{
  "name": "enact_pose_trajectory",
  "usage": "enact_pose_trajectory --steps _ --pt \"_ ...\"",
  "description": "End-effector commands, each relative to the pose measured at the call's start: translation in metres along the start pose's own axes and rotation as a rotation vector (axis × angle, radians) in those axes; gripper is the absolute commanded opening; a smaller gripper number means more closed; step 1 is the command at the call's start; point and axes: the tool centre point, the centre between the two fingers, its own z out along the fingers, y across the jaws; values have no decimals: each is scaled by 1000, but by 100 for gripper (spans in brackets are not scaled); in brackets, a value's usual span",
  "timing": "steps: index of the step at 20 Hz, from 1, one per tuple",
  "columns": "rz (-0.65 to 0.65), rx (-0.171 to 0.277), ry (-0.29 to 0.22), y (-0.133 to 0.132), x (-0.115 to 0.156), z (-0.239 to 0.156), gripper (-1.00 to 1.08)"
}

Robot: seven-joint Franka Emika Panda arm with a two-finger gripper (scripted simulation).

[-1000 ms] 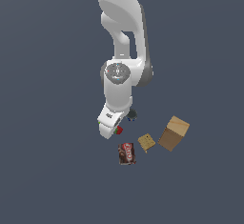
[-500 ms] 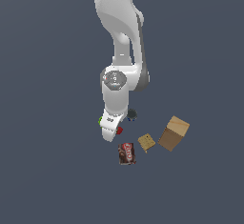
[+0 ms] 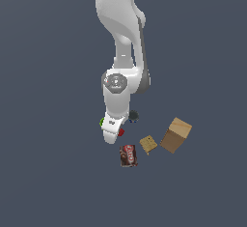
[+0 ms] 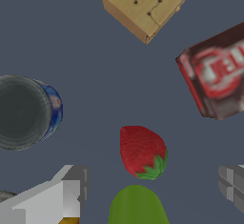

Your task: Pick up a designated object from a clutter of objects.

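Note:
The designated object, a small red strawberry with green leaves, lies on the floor between my gripper's fingers in the wrist view. In the exterior view only a red sliver of the strawberry peeks out beside the hand. My gripper hangs just above it, open and holding nothing. The green cup sits right next to the strawberry, and the cup's edge shows at the hand's other side.
Around the strawberry lies the clutter: a dark can, a tan square, a brown-red packet and a tan box toward the exterior view's right.
The arm has sunk a little toward the clutter. The green cup's edge now shows beside the hand. The objects have not moved.

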Motion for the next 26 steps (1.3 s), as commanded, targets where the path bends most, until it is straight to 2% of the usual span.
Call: enact_pose_trajectory --steps 1,8,13,14,26 --pt "-1 1 0 -1 0 7 100" --pt "-4 1 0 -1 0 39 100" --pt "-5 1 0 -1 0 46 100" --pt "-5 1 0 -1 0 46 -100" --pt "-4 0 0 0 0 45 -100"
